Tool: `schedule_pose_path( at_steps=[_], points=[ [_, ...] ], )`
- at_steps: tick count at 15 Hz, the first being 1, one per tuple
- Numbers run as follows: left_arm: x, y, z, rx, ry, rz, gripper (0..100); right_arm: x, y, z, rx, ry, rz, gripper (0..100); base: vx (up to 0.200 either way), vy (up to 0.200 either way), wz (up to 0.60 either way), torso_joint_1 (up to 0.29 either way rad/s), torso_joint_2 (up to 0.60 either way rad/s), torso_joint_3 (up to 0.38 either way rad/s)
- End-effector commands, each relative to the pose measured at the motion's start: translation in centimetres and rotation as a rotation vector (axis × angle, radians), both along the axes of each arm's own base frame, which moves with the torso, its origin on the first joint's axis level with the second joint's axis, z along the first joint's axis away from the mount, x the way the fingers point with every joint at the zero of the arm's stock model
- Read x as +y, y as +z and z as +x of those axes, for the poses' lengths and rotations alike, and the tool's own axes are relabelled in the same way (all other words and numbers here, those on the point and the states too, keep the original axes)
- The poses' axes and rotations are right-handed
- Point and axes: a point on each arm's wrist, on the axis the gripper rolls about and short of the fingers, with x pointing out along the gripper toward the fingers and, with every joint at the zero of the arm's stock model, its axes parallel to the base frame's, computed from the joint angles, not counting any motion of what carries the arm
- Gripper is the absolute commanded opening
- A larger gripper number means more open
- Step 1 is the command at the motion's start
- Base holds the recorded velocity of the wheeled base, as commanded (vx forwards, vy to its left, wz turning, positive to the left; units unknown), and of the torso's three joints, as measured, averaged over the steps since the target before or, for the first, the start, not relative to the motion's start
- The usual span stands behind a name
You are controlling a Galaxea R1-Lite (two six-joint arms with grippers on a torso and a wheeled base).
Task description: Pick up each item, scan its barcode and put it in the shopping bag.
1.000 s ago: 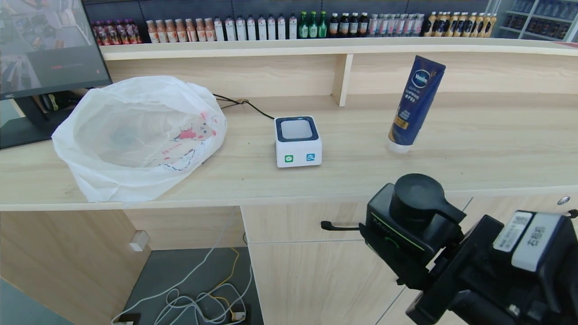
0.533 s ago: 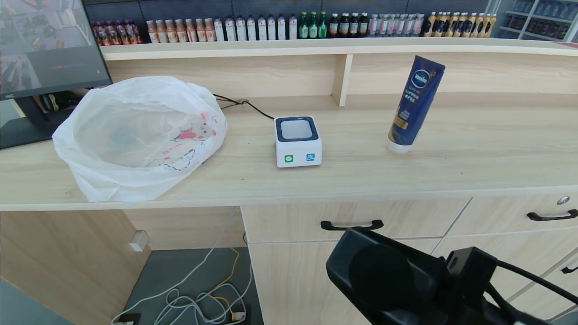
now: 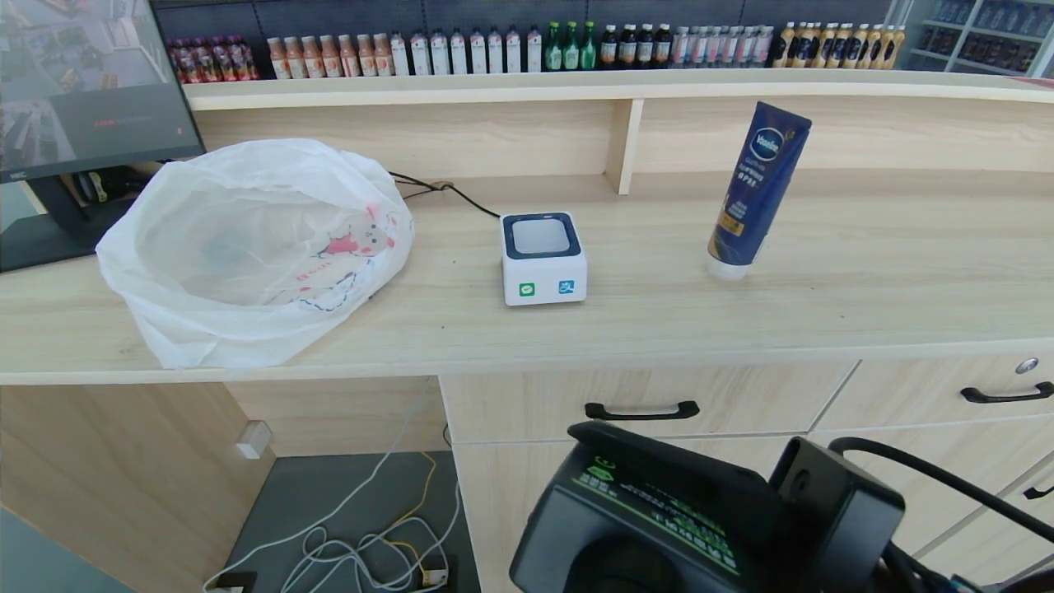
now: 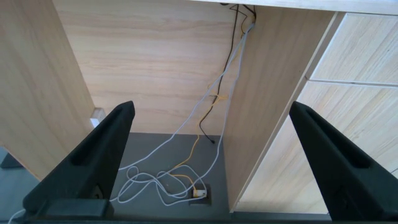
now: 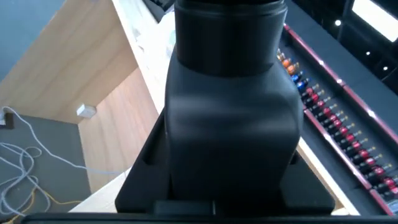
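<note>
Desk (image 3: 626, 329) of pale wood runs from left to right, with drawers (image 3: 741, 395) under its right half. A dark screen (image 3: 82, 82) stands at the far left end. The white shopping bag (image 3: 247, 247) sits on the left part of the desk, puffed up and open at the top. The black right arm (image 3: 708, 519) is low and near, in front of the drawers. I cannot tell if the right claw is wide or shut. A long row of bottles (image 3: 527, 45) lines the shelf far behind the desk. The blue tube (image 3: 756, 185) stands on its white cap on the right part of the desk, well apart from the bag. The small white scanner (image 3: 543, 259) sits between the bag and the tube, with its dark window facing up. The left claw (image 4: 208, 109) is wide and holds nothing. It is down low, facing the gap under the desk, where wires (image 4: 186, 180) lie on the floor.
</note>
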Motion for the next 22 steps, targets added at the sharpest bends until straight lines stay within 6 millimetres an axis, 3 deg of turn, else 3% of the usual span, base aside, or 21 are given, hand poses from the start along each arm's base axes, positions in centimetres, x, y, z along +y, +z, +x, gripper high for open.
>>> schedule_pose_path(
  at_steps=[1, 4, 9, 13, 20, 22],
  points=[
    [0.0, 0.0, 0.0, 0.0, 0.0, 0.0, 100, 0.2, 0.0, 0.0, -0.027, -0.007, -0.011, 0, 0.0, 0.0, 0.0, 0.0, 0.0, 0.0],
    [0.0, 0.0, 0.0, 0.0, 0.0, 0.0, 100, 0.2, 0.3, 0.0, -0.195, -0.047, -0.055, 0, 0.0, 0.0, 0.0, 0.0, 0.0, 0.0],
    [0.0, 0.0, 0.0, 0.0, 0.002, 0.0, 100, 0.4, -0.5, -1.1, -0.256, -0.016, -0.09, 0, 0.0, 0.0, 0.0, 0.0, 0.0, 0.0],
    [0.0, 0.0, 0.0, 0.0, 0.0, 0.0, 100, 1.2, 0.5, -0.6, -0.497, -0.128, -0.111, 0, 0.0, 0.0, 0.0, 0.0, 0.0, 0.0],
    [0.0, 0.0, 0.0, 0.0, 0.0, 0.0, 100, 2.2, 0.6, -0.3, -0.612, -0.171, -0.151, 0, 0.0, 0.0, 0.0, 0.0, 0.0, 0.0],
    [0.0, 0.0, 0.0, 0.0, 0.002, 0.0, 100, 2.4, 1.0, -1.2, -0.76, -0.199, -0.184, 0, 0.0, 0.0, 0.0, 0.0, 0.0, 0.0]
  ],
)
